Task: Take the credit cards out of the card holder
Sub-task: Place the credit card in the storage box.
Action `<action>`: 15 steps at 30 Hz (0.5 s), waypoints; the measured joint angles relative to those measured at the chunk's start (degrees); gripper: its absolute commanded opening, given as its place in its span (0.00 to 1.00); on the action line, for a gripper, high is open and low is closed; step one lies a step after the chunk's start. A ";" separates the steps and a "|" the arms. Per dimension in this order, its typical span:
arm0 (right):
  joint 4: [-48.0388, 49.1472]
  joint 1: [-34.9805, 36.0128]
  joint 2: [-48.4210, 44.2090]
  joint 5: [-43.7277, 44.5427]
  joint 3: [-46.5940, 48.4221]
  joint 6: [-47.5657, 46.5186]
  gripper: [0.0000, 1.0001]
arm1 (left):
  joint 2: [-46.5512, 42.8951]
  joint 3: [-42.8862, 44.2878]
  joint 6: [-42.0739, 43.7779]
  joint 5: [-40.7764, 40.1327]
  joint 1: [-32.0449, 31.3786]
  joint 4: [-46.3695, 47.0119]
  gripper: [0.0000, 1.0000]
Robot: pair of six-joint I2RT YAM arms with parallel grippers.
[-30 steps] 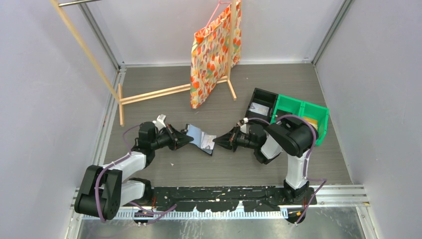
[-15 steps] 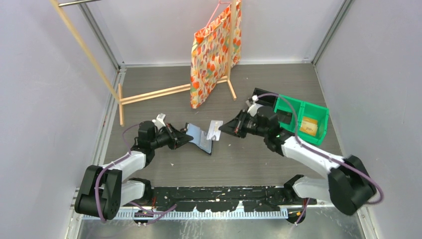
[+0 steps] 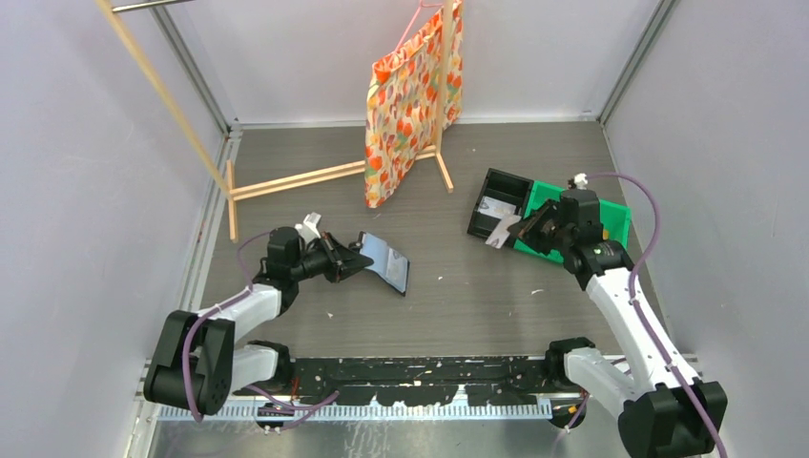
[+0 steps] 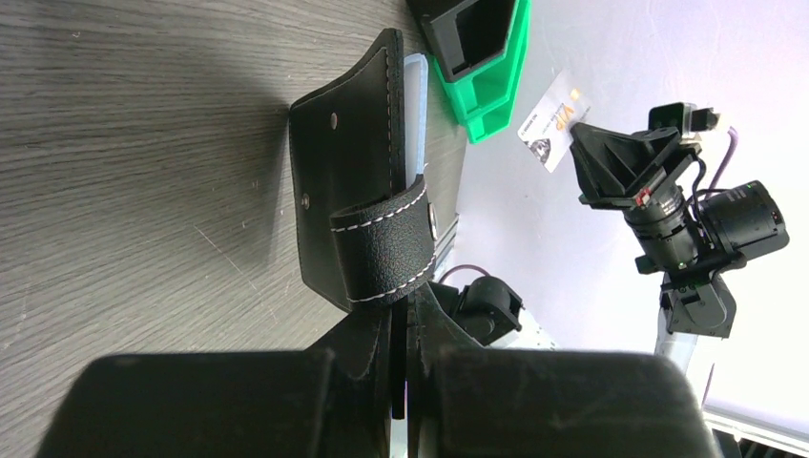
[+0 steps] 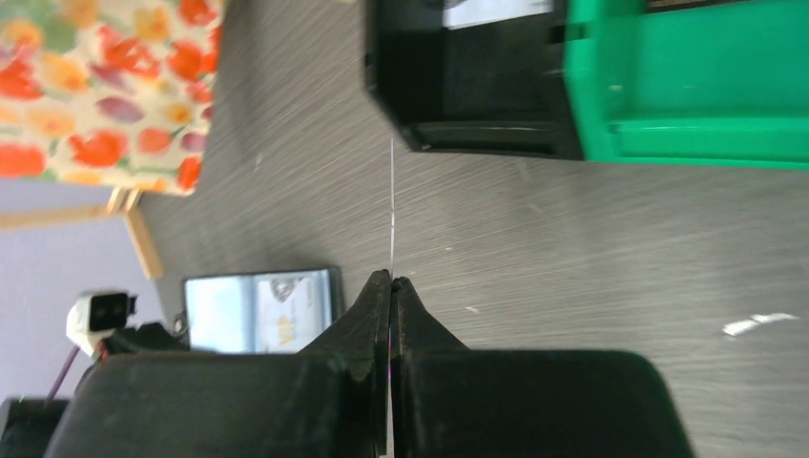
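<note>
Right pincer (image 3: 513, 230) moved card (image 3: 498, 232) from holder (image 3: 386, 263) to black bin (image 3: 476, 214).

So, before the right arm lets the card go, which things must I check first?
1. Right gripper shut on the pale thin card: ok.
2. Card above the opening of the black open-topped plastic bin: cannot tell; it sits at the bin's near corner.
3. Left gripper shut on the black leather bifold card holder: ok.
4. Holder emptied: not ok; another card shows in its pocket.
</note>
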 measured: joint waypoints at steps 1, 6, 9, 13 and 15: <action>-1.09 -1.07 -0.15 0.94 0.09 -0.13 0.01 | 0.07 0.00 0.00 0.00 -0.11 0.07 0.01; -4.94 -2.12 0.79 7.04 2.34 1.49 0.01 | 0.70 0.00 0.02 0.00 -0.28 0.13 0.01; -5.29 -2.10 3.69 11.67 5.33 4.68 0.01 | 1.11 0.00 0.02 0.00 -0.31 0.13 0.01; -4.55 -0.68 7.56 19.32 7.58 11.69 0.01 | 1.16 0.00 0.07 -0.02 -0.39 0.15 0.00; -4.02 1.44 9.40 23.26 7.91 16.37 0.01 | 1.16 0.00 0.17 0.00 -0.42 0.15 0.01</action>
